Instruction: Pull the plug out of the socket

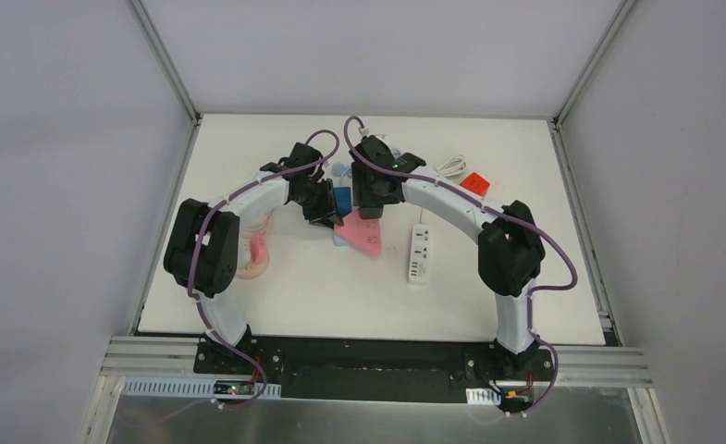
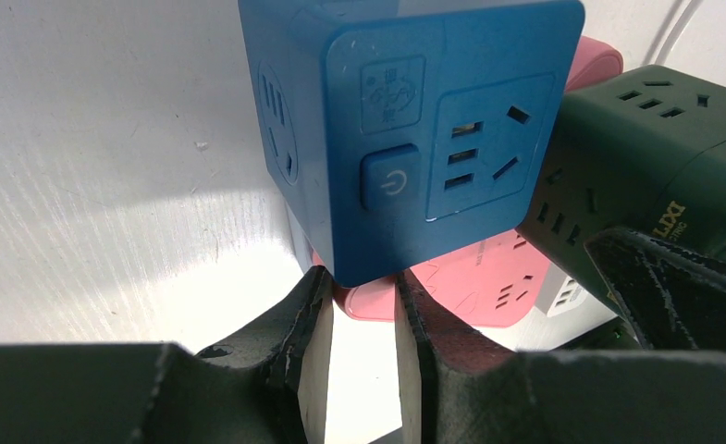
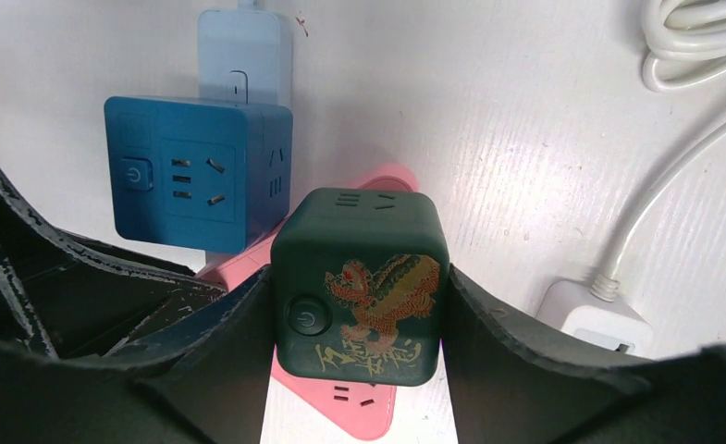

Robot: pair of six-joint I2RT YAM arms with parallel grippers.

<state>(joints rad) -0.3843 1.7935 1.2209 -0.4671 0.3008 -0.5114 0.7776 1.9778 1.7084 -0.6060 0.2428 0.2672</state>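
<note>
- From above, the dark green cube plug [image 3: 359,296] is partly hidden beneath the right gripper [image 3: 359,289]. We see it better from the wrist cameras.
- Its underside is hidden in every view, so we cannot tell whether its prongs sit in the pink power strip [image 1: 363,239] below it.
- The right gripper's jaws stand about halfway apart, and each finger presses flat on one side of the green cube.
- The left gripper [image 2: 363,310] has its jaws drawn narrow. The fingertips pinch the rounded end of the pink strip, just under the blue cube socket [image 2: 414,139].
- All of this sits toward the far edge of the worktop [image 1: 340,305], about midway between its left and right edges.
- Only the right wrist view shows the gold dragon print and the round button on the green cube's top, and a pale blue block [image 3: 243,55] touching the far side of the blue cube.
- Both wrist views show the two cubes side by side — close, though we cannot tell whether they touch.
- A pink object [image 1: 257,254] near the left edge is half covered by the left arm and hard to make out.
- A white power strip [image 1: 420,252] lies right of the pink one, apart from it.
- A red object [image 1: 474,182] and a coiled white cable [image 1: 451,166] lie toward the far right corner.
- White surface shows between the pink strip and the near edge.
</note>
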